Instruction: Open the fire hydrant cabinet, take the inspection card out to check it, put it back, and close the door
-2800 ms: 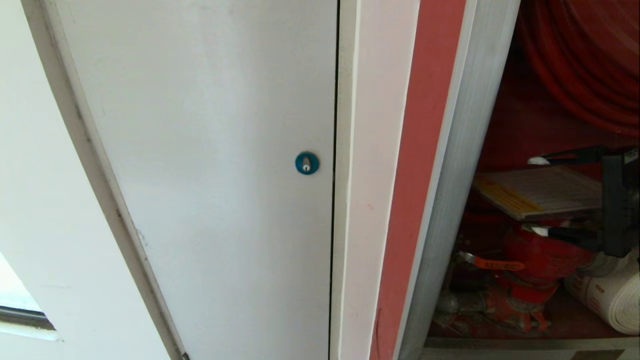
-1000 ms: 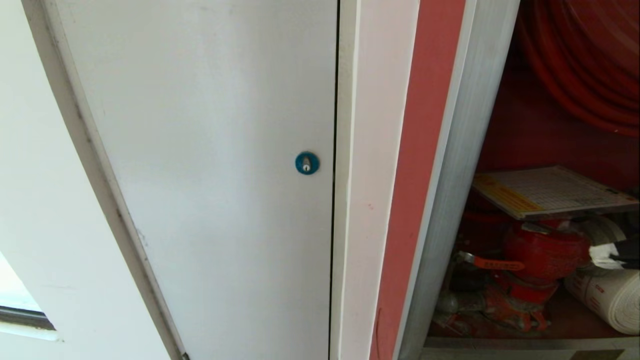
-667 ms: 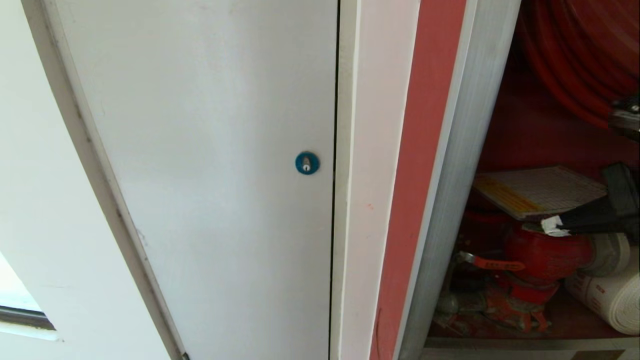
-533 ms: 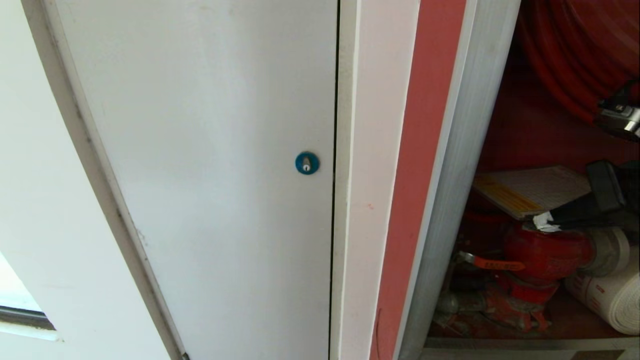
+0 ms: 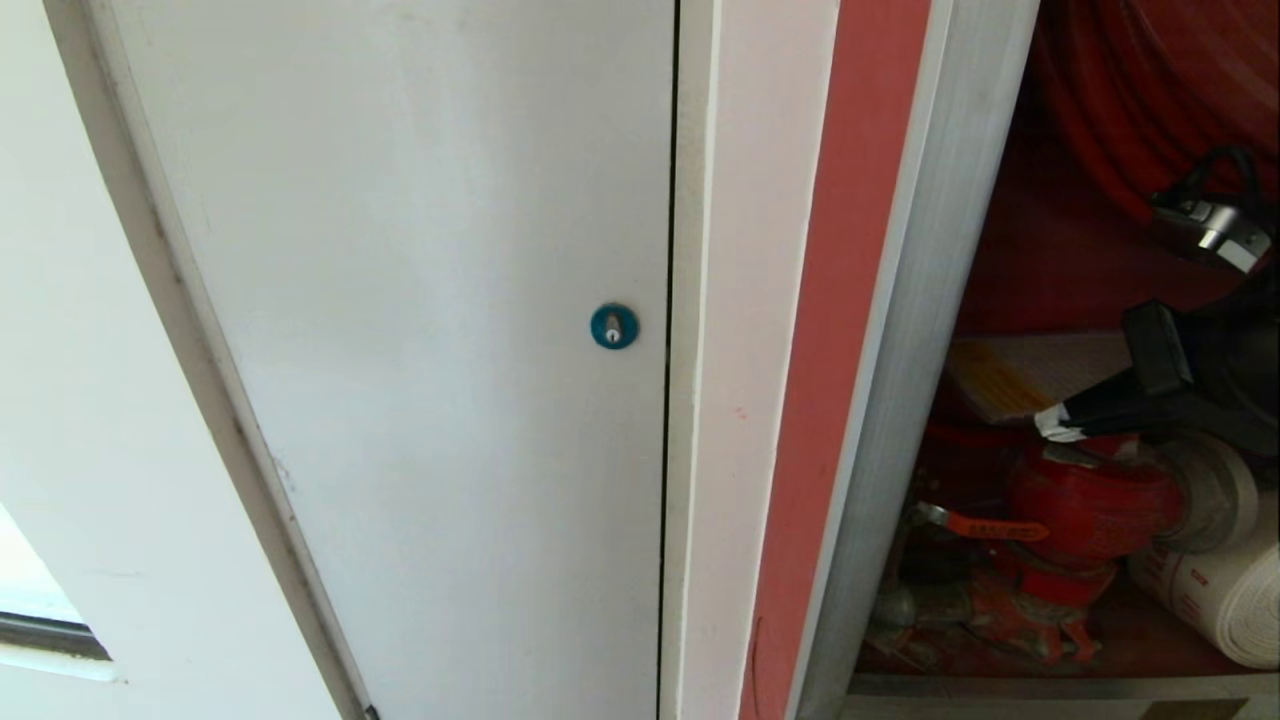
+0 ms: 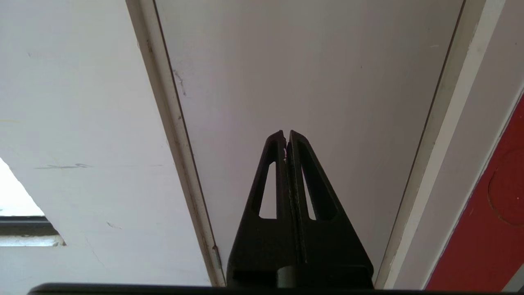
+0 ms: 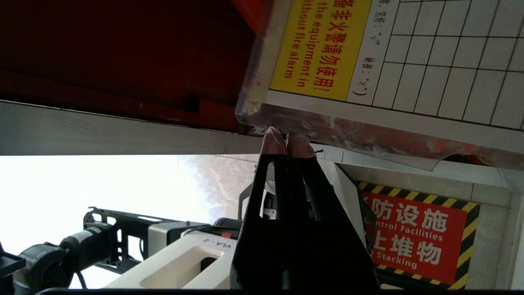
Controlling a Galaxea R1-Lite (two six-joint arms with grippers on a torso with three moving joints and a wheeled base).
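One white door (image 5: 400, 300) with one blue round lock (image 5: 613, 326) fills the left and middle of the head view, and to its right one silver upright of the fire hydrant cabinet (image 5: 900, 400) frames the open red interior. Inside it lie one coiled red hose (image 5: 1130, 100) at the top, one red valve (image 5: 1090, 510) lower down, and one rolled white hose (image 5: 1220, 600) at the bottom right corner. One inspection card (image 5: 1010, 375) lies roughly flat above the valve, its yellow band toward the silver upright, partly covered by the right gripper (image 5: 1052, 424), whose white-taped tips sit at the card's near edge. In the left wrist view, one left gripper (image 6: 287, 139) has its two fingers pressed together with nothing between them, pointing at the white door (image 6: 307, 73), with a strip of red panel (image 6: 491, 229) at the side. In the right wrist view, the right gripper (image 7: 284, 139) is closed, its two tips together against the clear plastic edge of the inspection card (image 7: 409, 61); whether they pinch that edge cannot be told. One yellow band with red lettering and one black grid show on the card, and one red sign (image 7: 413, 237) with yellow-black striped border sits beyond it.
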